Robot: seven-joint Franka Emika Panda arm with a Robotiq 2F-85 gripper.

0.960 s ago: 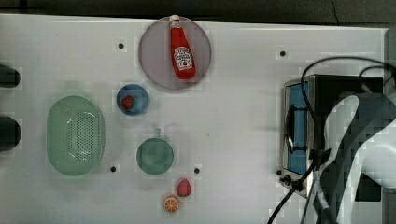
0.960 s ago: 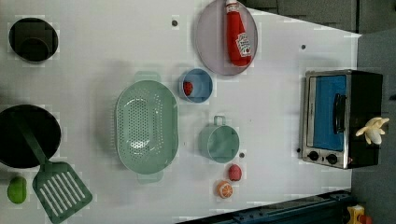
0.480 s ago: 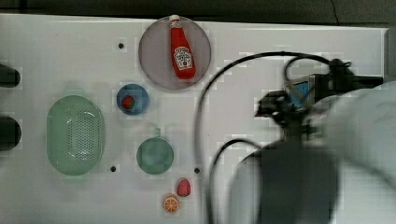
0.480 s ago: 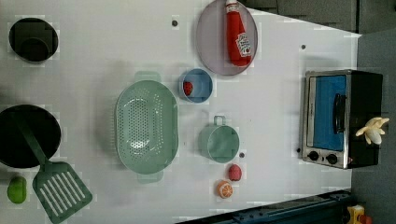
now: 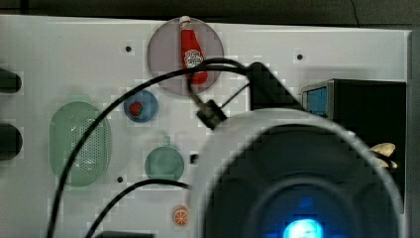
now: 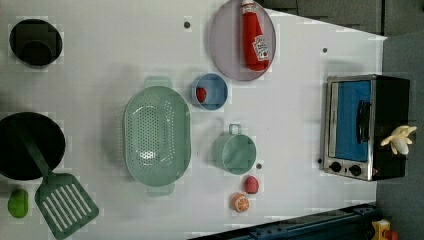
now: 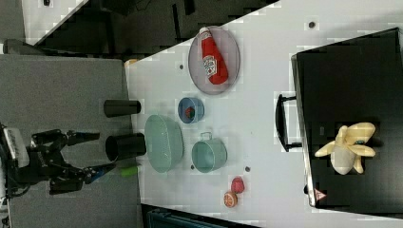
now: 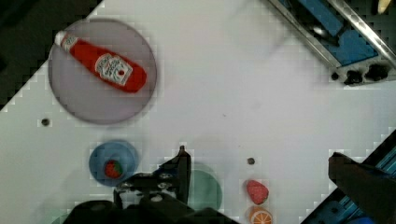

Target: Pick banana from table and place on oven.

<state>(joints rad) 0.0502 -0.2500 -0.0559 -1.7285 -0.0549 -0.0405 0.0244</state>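
In the right view, the black two-fingered gripper [image 7: 92, 152] hangs spread and empty off the white flat tabletop [image 7: 266, 61], far left of the boxy black-topped toaster oven [image 7: 351, 71], where the pale cream-yellow banana bunch [image 7: 347, 147] already lies; the placing looks done, and nothing but pulling clear seems needed

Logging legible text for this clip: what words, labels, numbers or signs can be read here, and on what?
Nothing can be read as text.
Ketchup bottle on the grey plate: white label with a red mark, lettering too blurred to read.
Oven: small red-and-white triangular sign at the top's front corner, no legible wording.
Oven knobs: no readable markings.
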